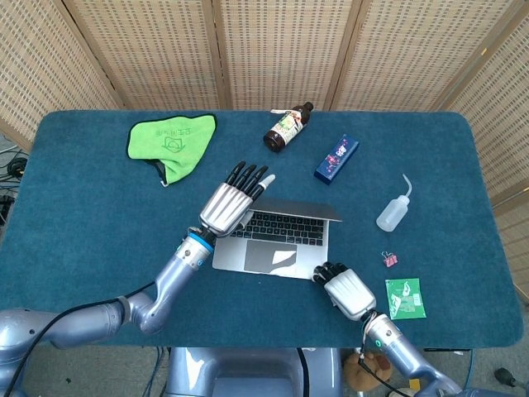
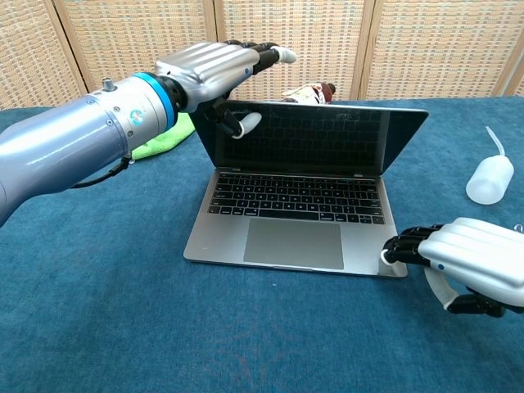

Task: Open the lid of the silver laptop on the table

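The silver laptop (image 1: 270, 245) sits mid-table with its lid (image 2: 315, 139) raised past halfway, dark screen facing me, keyboard (image 2: 295, 196) exposed. My left hand (image 1: 229, 201) pushes the lid's top left corner; in the chest view that left hand (image 2: 209, 67) has its thumb on the screen side and its fingers over the back. My right hand (image 1: 347, 289) lies at the base's front right corner. In the chest view the right hand (image 2: 468, 264) has its curled fingertips (image 2: 401, 247) pressing on that corner and holds nothing.
A green cloth (image 1: 171, 142) lies back left. A brown bottle (image 1: 287, 126) and a blue box (image 1: 335, 159) lie behind the laptop. To the right are a white squeeze bottle (image 1: 393, 211), a small clip (image 1: 389, 259) and a green packet (image 1: 405, 298). Woven screens stand behind the table.
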### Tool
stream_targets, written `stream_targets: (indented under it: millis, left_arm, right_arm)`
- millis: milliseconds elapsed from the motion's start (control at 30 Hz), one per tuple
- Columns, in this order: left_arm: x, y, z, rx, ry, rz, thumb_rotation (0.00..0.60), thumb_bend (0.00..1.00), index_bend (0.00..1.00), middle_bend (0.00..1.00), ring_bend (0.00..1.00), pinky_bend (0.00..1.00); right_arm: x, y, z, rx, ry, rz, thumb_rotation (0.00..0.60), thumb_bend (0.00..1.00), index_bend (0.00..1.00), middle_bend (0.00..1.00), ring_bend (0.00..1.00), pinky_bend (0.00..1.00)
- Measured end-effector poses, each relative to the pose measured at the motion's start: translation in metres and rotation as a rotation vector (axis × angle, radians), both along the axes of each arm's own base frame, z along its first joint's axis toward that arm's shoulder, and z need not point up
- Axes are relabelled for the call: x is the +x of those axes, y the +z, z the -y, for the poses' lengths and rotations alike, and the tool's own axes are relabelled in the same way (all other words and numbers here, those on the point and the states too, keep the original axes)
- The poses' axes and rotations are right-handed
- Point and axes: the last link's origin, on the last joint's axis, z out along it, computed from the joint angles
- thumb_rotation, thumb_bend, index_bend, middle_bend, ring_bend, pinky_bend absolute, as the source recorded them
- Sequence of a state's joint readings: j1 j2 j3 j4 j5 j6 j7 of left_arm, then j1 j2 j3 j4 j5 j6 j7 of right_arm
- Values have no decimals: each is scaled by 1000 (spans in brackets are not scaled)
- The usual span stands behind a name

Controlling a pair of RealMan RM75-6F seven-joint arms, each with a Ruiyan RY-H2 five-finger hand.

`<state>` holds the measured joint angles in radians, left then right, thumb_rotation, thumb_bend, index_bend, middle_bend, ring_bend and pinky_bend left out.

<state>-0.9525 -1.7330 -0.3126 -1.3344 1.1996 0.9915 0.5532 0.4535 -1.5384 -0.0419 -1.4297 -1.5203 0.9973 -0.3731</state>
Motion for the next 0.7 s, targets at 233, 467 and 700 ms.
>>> stream_targets:
  millis: [233,467,700]
  left_arm:
    - [1,4,-12,32,6,-16,600,516,0,0,0,0]
    - [1,10,-25,71,20,-35,600,368,0,0,0,0]
    - [3,18,-40,106,47,-26,600,298,0,0,0,0]
  right_arm:
    - [-6,3,2,2,-7,-23,600,1000,251,262,174,278]
    - [-5,6,2,4,0,-29,600,1000,251,262,174,279]
    - [-6,8,2,9,9,-40,600,1000,251,262,174,278]
